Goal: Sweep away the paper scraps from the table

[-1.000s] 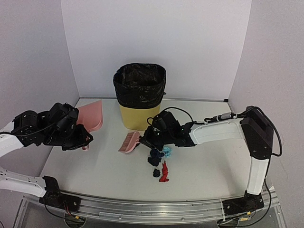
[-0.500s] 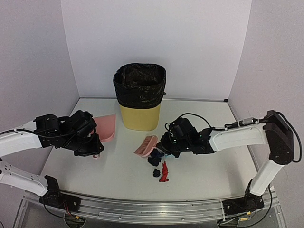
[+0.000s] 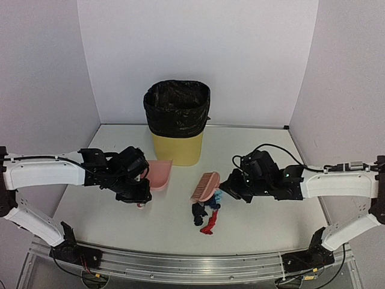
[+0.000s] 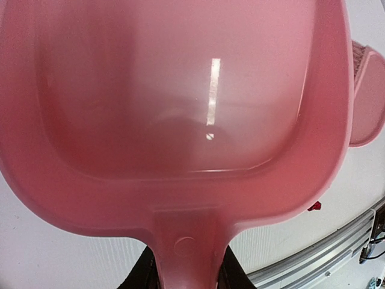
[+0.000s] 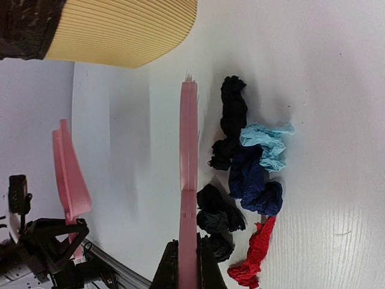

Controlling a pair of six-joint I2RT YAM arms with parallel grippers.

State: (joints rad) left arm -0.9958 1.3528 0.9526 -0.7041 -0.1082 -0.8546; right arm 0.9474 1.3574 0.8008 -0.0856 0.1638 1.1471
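- My left gripper (image 4: 186, 274) is clamped on the handle of the pink dustpan (image 3: 159, 174); my wrist camera shows a dark finger on each side of the handle.
- The pan's inside fills almost all of that wrist view, and it holds nothing.
- My right gripper (image 5: 187, 268) is closed tight on the handle of the pink brush (image 3: 206, 186), which my right wrist camera sees edge on.
- The paper scraps (image 3: 207, 211) lie bunched in one pile on the table (image 3: 258, 229), in front of the brush head and just beside it: navy, black, light teal and red wads.
- From my right wrist, the scraps (image 5: 246, 180) are all on one side of the brush, and the dustpan is on the other side, well apart.
- A strip of bare tabletop separates the pan's mouth from the brush.
- The yellow bin (image 3: 176, 129) with its black liner stands behind, between my two arms, near the pan's far edge.
- One red scrap (image 4: 314, 206) peeks past the pan's rim, near the front rail (image 3: 180, 262).
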